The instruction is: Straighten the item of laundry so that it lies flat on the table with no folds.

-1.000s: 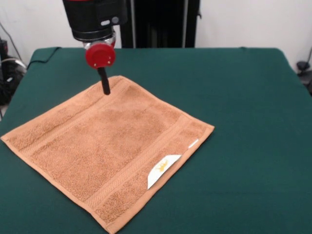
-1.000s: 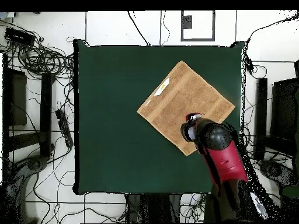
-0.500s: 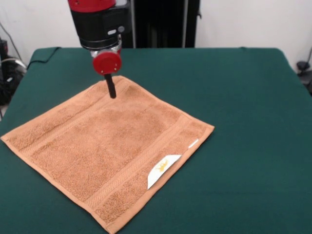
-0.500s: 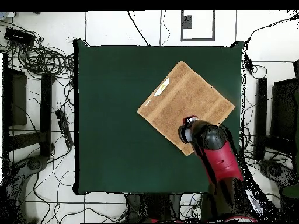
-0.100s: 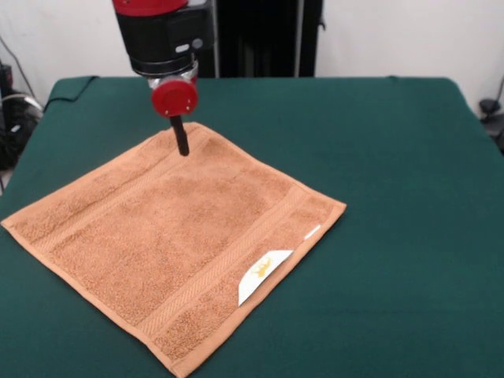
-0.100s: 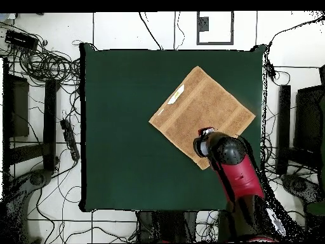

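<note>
Towel (image 5: 177, 244) flat, no folds, label (image 5: 264, 275) up; gripper (image 5: 181, 146) grip unclear

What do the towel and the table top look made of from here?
The towel looks like looped terry cotton: fuzzy matte pile with flatter woven bands near two edges, and a smooth white label. The table seems covered in dark green cloth, matte and felt-like, draping over its corners.

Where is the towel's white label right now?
In the front view, the white label sits on the towel's lower-right edge, at the side away from the pincer, which hangs over the far corner.
</note>
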Motion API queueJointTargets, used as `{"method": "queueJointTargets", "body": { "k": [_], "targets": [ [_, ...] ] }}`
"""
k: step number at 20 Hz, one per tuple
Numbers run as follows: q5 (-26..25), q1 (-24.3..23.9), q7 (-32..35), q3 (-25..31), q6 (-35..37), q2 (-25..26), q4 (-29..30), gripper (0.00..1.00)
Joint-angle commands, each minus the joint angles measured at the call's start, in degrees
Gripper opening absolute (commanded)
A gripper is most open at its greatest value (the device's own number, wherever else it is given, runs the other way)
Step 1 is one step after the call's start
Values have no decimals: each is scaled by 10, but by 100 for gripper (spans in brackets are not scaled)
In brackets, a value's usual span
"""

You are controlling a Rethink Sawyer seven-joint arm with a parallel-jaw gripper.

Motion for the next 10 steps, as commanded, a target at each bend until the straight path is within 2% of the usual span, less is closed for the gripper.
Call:
{"method": "queueJointTargets", "body": {
  "k": [1, 10],
  "targets": [
    [-5, 27, 133, 20, 13, 14, 54, 100],
    [-4, 19, 123, 25, 7, -3, 81, 100]
  ]
}}
